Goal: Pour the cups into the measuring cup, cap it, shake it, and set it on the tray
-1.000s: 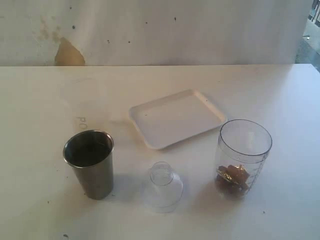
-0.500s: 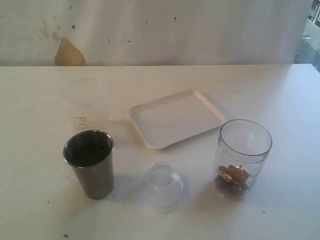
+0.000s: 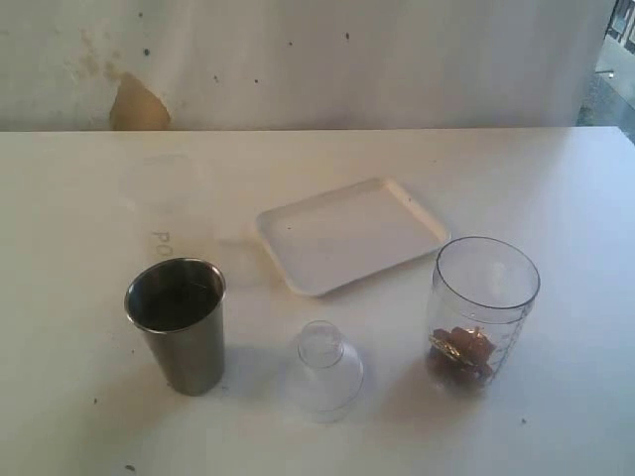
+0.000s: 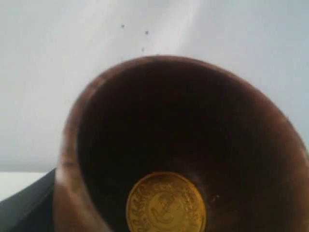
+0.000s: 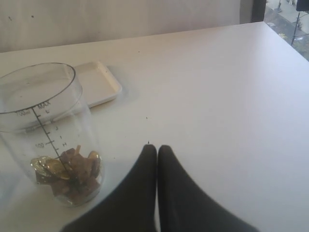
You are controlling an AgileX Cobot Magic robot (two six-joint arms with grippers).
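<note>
Holding brown cup [image 4: 183, 121] off table, left gripper spread wide around it, jaws hidden; coin [image 4: 165, 203] inside, likely for pouring. Right gripper [image 5: 157, 151] pinched closed, empty, parked beside uncapped measuring cup [image 3: 483, 297], near tray [image 3: 352, 233].

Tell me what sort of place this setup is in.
Probably an indoor test bench, not a kitchen: a plain white table against a stained wall, holding only a few props such as the tray and measuring cup. A window shows outdoors.
</note>
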